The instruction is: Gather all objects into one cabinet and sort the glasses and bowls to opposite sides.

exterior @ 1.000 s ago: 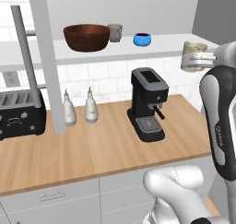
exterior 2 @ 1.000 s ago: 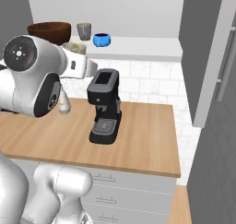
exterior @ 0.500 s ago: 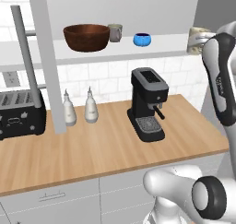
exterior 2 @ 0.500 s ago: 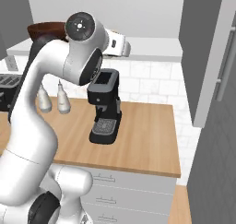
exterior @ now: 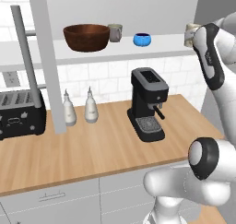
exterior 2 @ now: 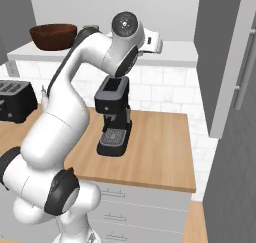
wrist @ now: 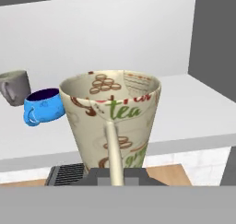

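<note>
My gripper (wrist: 115, 174) is shut on the cream mug (wrist: 113, 119), a glass printed with "tea", which it holds upright above the shelf's front edge. From the left base view this mug (exterior: 190, 34) hangs at the right end of the cabinet's white shelf (exterior: 92, 52), at shelf height, beside my hand. On the shelf stand the large brown bowl (exterior: 86, 37), the grey mug (exterior: 115, 32) just to its right, and the small blue mug (exterior: 142, 39). Seen from the hand, the blue mug (wrist: 44, 109) and grey mug (wrist: 14, 87) lie to the left of the held mug.
A black coffee machine (exterior: 147, 103) stands on the wooden counter (exterior: 92, 149) under the shelf, with two white bottles (exterior: 91, 107) and a black toaster (exterior: 20, 113) to its left. Grey cabinet doors hang open at left (exterior: 46, 57) and right (exterior 2: 220, 62).
The arm has swung round and lifted the cream mug from just below the shelf's right end up to shelf height. The things on the shelf have not moved.
</note>
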